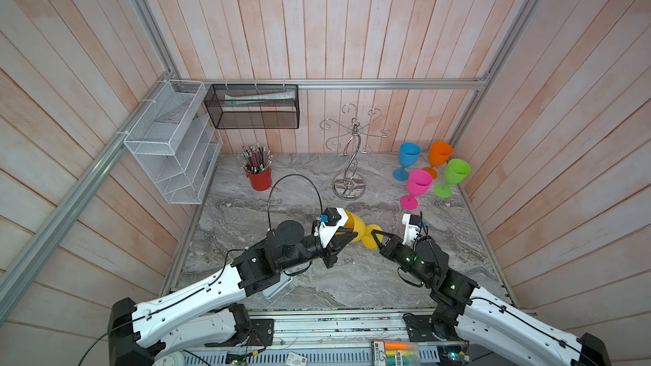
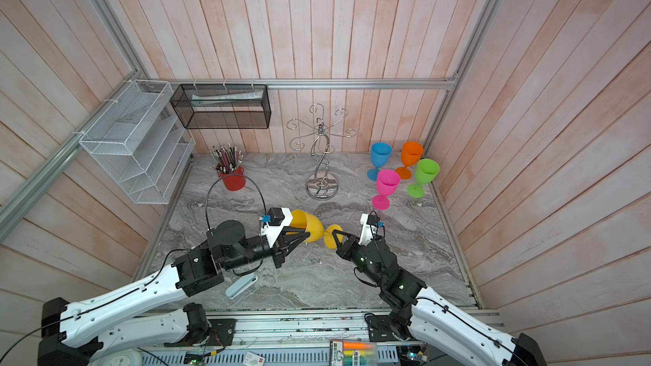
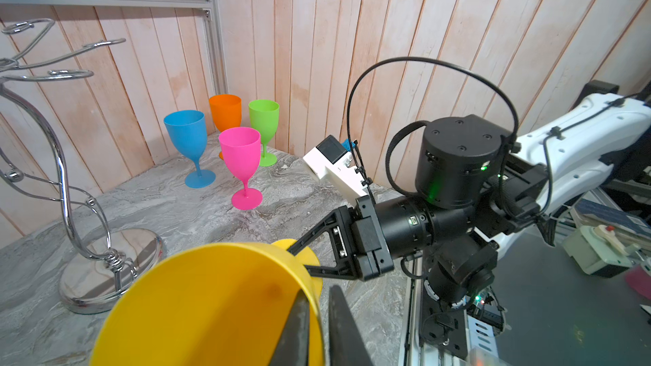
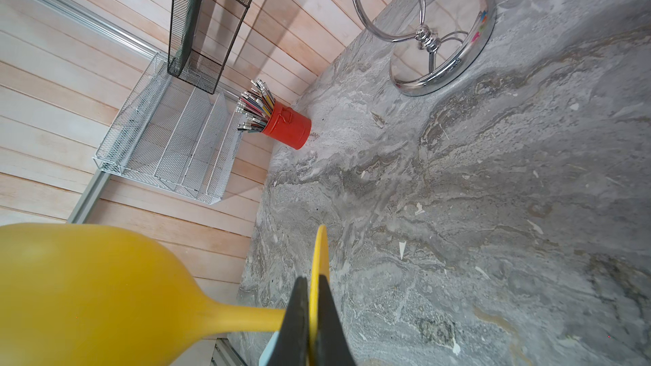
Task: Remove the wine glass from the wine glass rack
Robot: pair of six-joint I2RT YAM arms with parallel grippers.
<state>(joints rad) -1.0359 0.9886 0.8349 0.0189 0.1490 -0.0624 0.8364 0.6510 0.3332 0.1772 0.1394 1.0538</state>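
Two grippers share the sideways yellow wine glass (image 1: 355, 225), left gripper (image 1: 350, 236) pinching its rim, right gripper (image 1: 377, 237) clamping its foot, clear of the far wine glass rack (image 1: 348, 187); next, probably, one careful release.

The wine glass rack (image 1: 348, 190) is mirror-bright chrome wire. In front of it the yellow wine glass (image 1: 355, 225) looks like smooth matt plastic. The desk (image 1: 246, 227) under the rack is grey veined stone-look, faintly glossy; wall planks (image 1: 352, 29) behind it are pale wood.
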